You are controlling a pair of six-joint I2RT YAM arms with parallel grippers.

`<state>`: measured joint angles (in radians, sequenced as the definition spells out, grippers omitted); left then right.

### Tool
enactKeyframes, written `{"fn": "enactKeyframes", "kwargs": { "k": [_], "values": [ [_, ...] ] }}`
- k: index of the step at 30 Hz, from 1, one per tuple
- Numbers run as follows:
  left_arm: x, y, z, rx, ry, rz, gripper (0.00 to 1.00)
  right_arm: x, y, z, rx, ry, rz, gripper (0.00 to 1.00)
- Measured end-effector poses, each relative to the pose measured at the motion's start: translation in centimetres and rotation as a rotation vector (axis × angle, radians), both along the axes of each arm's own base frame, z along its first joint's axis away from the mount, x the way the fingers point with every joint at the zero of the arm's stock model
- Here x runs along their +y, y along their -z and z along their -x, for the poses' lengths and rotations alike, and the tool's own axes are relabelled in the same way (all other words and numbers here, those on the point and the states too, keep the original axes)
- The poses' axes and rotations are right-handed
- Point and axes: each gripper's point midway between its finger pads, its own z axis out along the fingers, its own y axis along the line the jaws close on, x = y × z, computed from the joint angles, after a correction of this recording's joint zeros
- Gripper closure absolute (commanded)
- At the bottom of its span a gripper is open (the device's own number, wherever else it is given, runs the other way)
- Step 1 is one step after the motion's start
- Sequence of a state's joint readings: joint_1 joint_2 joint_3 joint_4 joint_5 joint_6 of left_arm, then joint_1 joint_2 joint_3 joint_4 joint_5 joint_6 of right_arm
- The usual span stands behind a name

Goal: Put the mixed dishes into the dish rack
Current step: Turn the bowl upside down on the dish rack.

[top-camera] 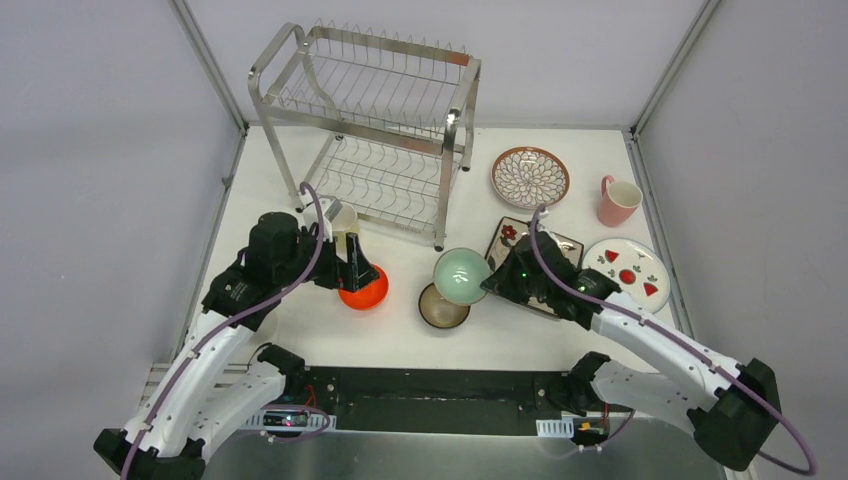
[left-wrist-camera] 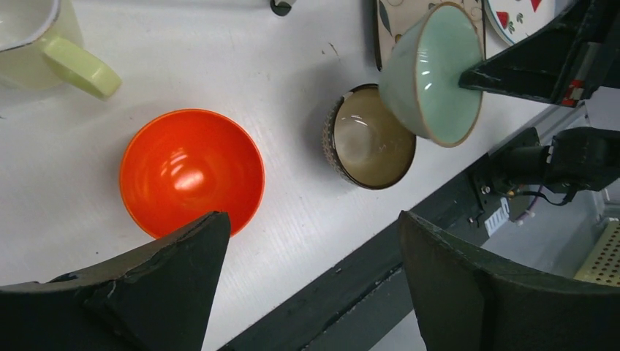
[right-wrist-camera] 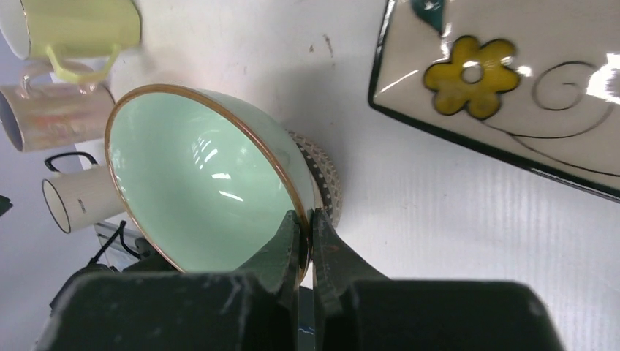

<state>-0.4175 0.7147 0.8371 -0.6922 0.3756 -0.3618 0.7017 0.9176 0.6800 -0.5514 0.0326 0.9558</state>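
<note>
My right gripper is shut on the rim of the mint bowl and holds it tilted above the tan bowl. The left gripper is open high above the orange bowl, with nothing between its fingers. The dish rack stands at the back with both shelves bare. A yellow-green mug sits in front of it.
On the right lie a square floral plate, a petal-pattern plate, a red-marked white plate and a pink mug. Two more mugs show at the left of the right wrist view.
</note>
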Motion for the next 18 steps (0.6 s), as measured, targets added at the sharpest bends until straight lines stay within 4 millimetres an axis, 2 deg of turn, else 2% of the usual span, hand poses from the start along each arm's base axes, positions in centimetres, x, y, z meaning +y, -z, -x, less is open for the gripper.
{"fn": "enactKeyframes", "kwargs": {
  "k": [5, 9, 16, 18],
  "values": [
    [-0.6, -0.3, 0.4, 0.021, 0.026, 0.029, 0.14, 3.5, 0.1, 0.8, -0.013, -0.082, 0.022, 1.00],
    [-1.0, -0.2, 0.6, 0.045, 0.044, 0.048, 0.16, 6.9, -0.7, 1.1, -0.042, -0.142, 0.022, 1.00],
    [-1.5, 0.3, 0.7, 0.088, 0.059, 0.054, 0.28, 11.9, -2.5, 0.8, -0.109, -0.199, 0.008, 1.00],
    [-1.6, 0.4, 0.7, 0.094, 0.062, 0.054, 0.34, 13.1, -2.9, 0.9, -0.123, -0.214, 0.002, 1.00]
  ]
}}
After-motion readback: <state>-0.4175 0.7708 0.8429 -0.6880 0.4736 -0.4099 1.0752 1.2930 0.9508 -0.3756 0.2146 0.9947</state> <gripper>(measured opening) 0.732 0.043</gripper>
